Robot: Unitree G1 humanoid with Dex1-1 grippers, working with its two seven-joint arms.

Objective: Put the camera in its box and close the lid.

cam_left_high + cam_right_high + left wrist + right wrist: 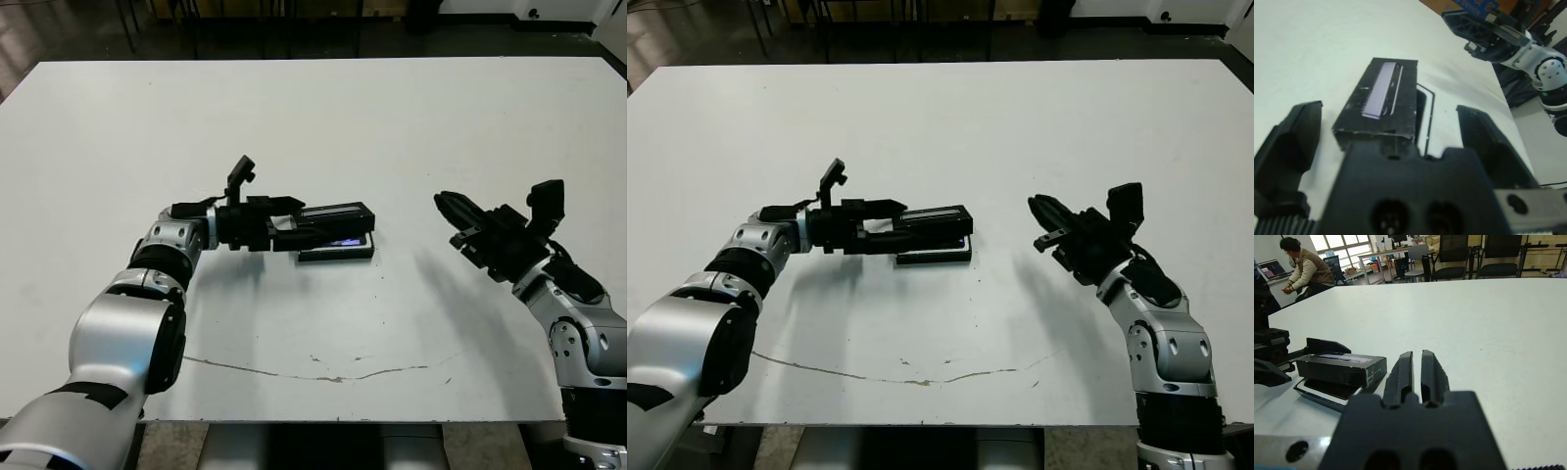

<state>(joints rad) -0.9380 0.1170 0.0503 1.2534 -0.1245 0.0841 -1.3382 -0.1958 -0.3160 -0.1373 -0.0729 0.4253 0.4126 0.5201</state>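
**Lid over the box, not yet seated**

My left claw (pixel 328 230) reaches across the white worktop (pixel 323 127), fingers spread wide on either side of the flat black rectangular lid with its pale grey-lilac strip (pixel 1382 100). The wrist view shows open worktop between each finger and the lid's sides, so I judge I am not gripping it. The lid sits skewed on top of the shallow black-walled, white-lined box (pixel 1327 392), whose near edge pokes out beneath it. I cannot see the small black bar-shaped camera; a dark glossy surface shows inside the tray under the lid, which may be it, but I cannot tell.

So, as I judge it, the placing is likely done and the closing is partway: the lid needs squaring and pressing down flush.

My right claw (pixel 1418 372) hovers well apart to the right, fingers nearly together, holding nothing.

The worktop is otherwise bare, with a thin crack-like line near its front edge. Beyond it are chairs, desks, windows and a seated person (pixel 1300 269).
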